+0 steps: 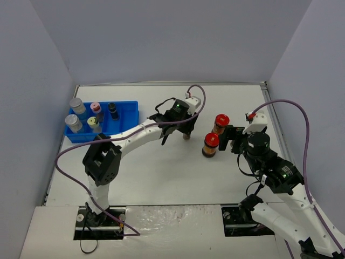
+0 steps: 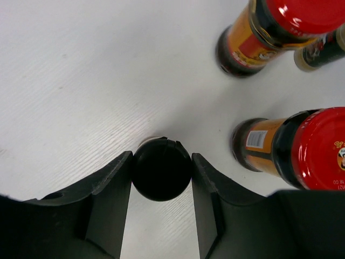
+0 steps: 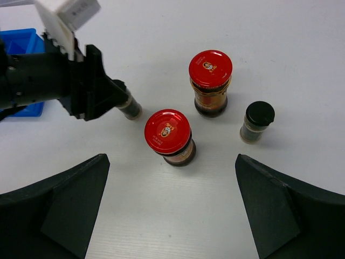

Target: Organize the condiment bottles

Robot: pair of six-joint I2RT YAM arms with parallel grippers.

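Note:
My left gripper (image 2: 161, 157) is shut on the cap of a small black-capped jar (image 2: 161, 175) that is lifted off the table, left of the two red-lidded jars (image 2: 269, 27) (image 2: 307, 151). In the top view this gripper (image 1: 183, 131) is mid-table over that jar (image 1: 186, 136). My right gripper (image 3: 172, 205) is open and empty, just in front of the near red-lidded jar (image 3: 167, 132). The far red-lidded jar (image 3: 210, 70) and another black-capped jar (image 3: 257, 121) stand beyond it. In the top view the right gripper (image 1: 233, 139) is right of the red-lidded jars (image 1: 211, 144) (image 1: 221, 123).
A blue bin (image 1: 126, 121) at the back left holds two silver-lidded jars (image 1: 77, 106) (image 1: 73, 123), a pink-capped jar (image 1: 95, 108), a yellow-green-capped jar (image 1: 92, 123) and a black-capped jar (image 1: 112, 109). White walls enclose the table on three sides.

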